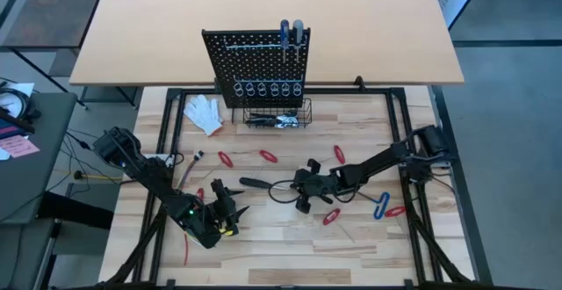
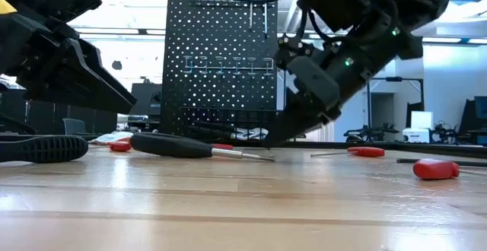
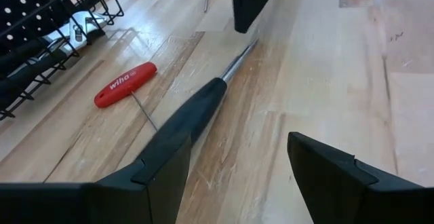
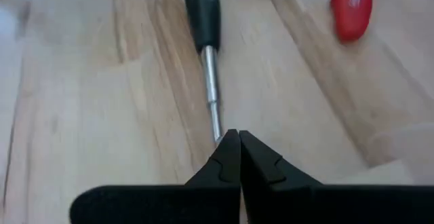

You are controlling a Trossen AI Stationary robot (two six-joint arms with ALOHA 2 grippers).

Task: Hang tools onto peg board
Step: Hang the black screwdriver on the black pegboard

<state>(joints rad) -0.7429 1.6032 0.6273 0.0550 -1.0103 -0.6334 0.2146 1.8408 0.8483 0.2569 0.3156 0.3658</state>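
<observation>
Right gripper (image 4: 239, 142): low over mid-tabletop, fingers pressed together at the metal tip of the black-handled screwdriver (image 1: 255, 183); whether the tip is pinched between them cannot be told.
Black-handled screwdriver: flat on the tabletop (image 1: 351, 246), handle toward the left arm, shaft toward the right gripper.
Left gripper (image 3: 234, 166): near the front left, just beyond the screwdriver's handle end, fingers wide apart, empty.
Peg board (image 1: 255, 66): upright at the back edge, two tools (image 1: 291, 33) hanging at its top, a row of metal rings (image 1: 270, 89) below.
Wire basket (image 1: 279, 116): at the board's foot, small items inside.
Surroundings: red-handled tools scattered around, one T-shaped key (image 3: 125, 85) beside the screwdriver; blue-handled tool (image 1: 382, 205) under the right arm; white glove (image 1: 204, 114) left of the basket.
</observation>
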